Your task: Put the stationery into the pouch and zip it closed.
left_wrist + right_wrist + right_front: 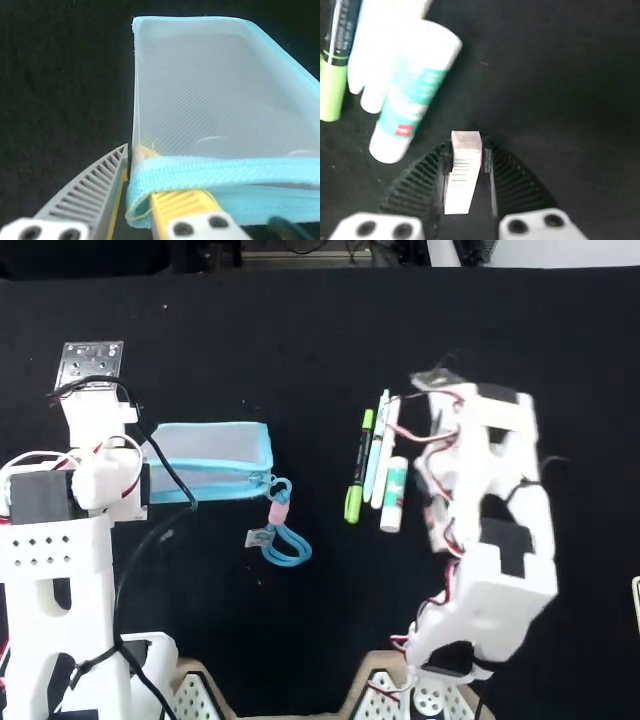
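Left hand (134, 156): clenched on one short end of the light-blue mesh pouch (210, 95). Yellow finger (175, 202) tucked under the blue zip band, grey ribbed finger (95, 182) outside it. Pouch lifted off the black counter (300, 340) at the held end, stretching away from this hand toward the other arm. At the end farthest from the left hand: pink zip tab with blue cord loop (280, 530), trailing on the counter.

Right hand (465, 150): clamped on a small white rectangular block (462, 175), held endwise between the black ribbed fingers (515, 175).

Just beyond the right hand's fingertips, not touching: white tube with teal label (415, 95), lying on the counter. Next to the tube, on the side away from the right hand: white pen (388, 435), pale-blue pen (376, 455), then green highlighter with black barrel (355, 480), side by side and roughly parallel.

All four pieces between the two hands, outside the pouch and apart from it.
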`<state>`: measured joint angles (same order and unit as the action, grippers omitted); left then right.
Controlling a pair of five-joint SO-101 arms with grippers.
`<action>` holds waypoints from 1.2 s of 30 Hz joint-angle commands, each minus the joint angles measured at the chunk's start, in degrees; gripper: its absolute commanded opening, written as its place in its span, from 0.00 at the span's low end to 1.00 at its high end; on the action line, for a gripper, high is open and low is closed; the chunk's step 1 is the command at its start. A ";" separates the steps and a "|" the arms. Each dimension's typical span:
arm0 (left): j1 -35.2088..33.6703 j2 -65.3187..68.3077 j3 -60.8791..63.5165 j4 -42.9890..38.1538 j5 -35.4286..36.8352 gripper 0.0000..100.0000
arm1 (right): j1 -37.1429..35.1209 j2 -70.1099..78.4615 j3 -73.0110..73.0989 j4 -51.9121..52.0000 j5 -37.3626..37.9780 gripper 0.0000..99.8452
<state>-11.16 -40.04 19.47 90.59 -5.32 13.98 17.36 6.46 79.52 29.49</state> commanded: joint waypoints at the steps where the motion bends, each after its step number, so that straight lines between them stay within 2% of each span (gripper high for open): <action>1: -0.31 0.26 0.22 -0.44 0.44 0.03 | 2.73 -5.58 -3.03 -0.09 5.80 0.01; 6: -0.31 0.26 0.22 -0.44 0.44 0.03 | 6.42 -3.30 -2.77 -10.46 8.62 0.02; 11: -0.31 0.26 0.22 -0.53 0.44 0.03 | 9.14 -1.45 -2.42 -12.66 8.53 0.15; 14: -0.31 0.26 0.22 -0.62 0.44 0.03 | 10.37 -0.92 -3.38 -9.14 5.89 0.13; 18: -0.31 0.26 0.22 -0.62 0.44 0.03 | 10.20 -0.66 -3.65 -6.51 -1.41 0.12; 28: -0.31 0.26 0.22 -0.79 0.44 0.03 | 5.10 6.81 -4.70 -10.46 -11.69 0.12; 33: -0.31 0.26 0.22 -0.53 0.44 0.03 | 5.71 9.45 -4.70 -16.62 -11.60 0.11; 35: -0.31 0.26 0.22 -0.53 0.44 0.03 | 7.21 9.01 -4.70 -17.93 -8.88 0.01; 36: -0.31 0.26 0.22 -0.44 0.44 0.03 | 7.91 8.31 -4.70 -17.93 -7.91 0.01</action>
<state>-11.16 -40.04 19.47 90.59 -5.32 20.75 26.51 4.62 65.36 19.03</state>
